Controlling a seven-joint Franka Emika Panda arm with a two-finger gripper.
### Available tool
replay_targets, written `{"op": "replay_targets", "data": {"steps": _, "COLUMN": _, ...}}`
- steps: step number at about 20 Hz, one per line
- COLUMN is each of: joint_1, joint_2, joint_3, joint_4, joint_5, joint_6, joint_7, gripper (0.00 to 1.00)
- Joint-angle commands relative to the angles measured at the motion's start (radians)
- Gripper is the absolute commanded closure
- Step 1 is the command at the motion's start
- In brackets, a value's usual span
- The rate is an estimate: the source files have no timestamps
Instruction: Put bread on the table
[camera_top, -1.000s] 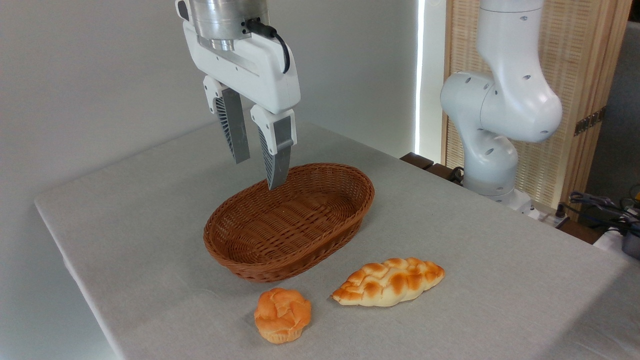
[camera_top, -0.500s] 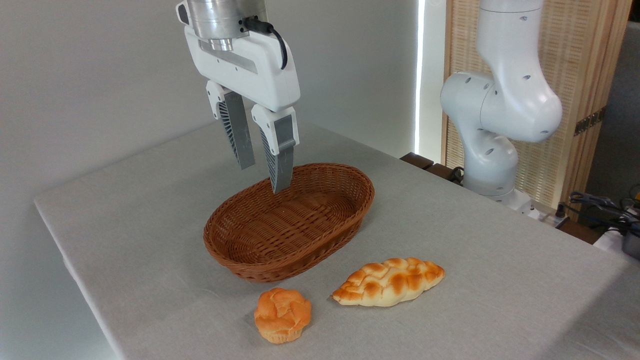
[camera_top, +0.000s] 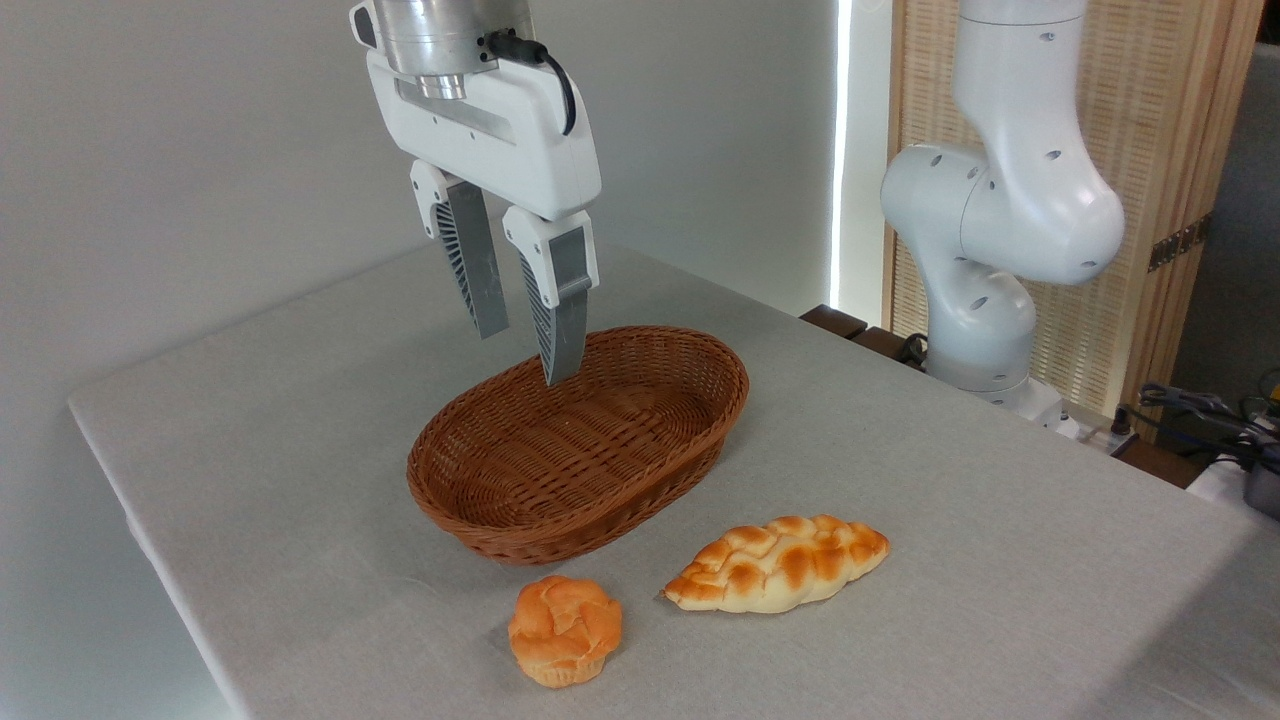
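A plain pale wall backs the table (camera_top: 300, 420), its top covered in light grey-beige cloth. On it sits a brown oval wicker basket (camera_top: 690, 440) with nothing inside. The bread (camera_top: 778, 563) — a braided loaf with browned patches — lies flat on the cloth just in front of the basket, apart from it, with a small round bun (camera_top: 564, 630) near its left end. The gripper (camera_top: 525, 355) hangs above the basket's far rim, fingers spread and holding nothing — well apart from the loaf.
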Motion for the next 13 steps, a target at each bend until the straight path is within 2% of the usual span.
{"op": "replay_targets", "data": {"steps": 1, "joint_1": 0.005, "joint_2": 0.008, "joint_3": 0.0, "joint_4": 0.022, "joint_5": 0.003, "joint_6": -0.013, "joint_7": -0.011, "gripper": 0.0}}
{"op": "replay_targets", "data": {"steps": 8, "joint_1": 0.005, "joint_2": 0.008, "joint_3": -0.001, "joint_4": 0.025, "joint_5": -0.006, "joint_6": -0.033, "joint_7": -0.011, "gripper": 0.0}}
{"op": "replay_targets", "data": {"steps": 13, "joint_1": 0.007, "joint_2": 0.01, "joint_3": 0.003, "joint_4": 0.031, "joint_5": -0.032, "joint_6": -0.039, "joint_7": -0.013, "gripper": 0.0}}
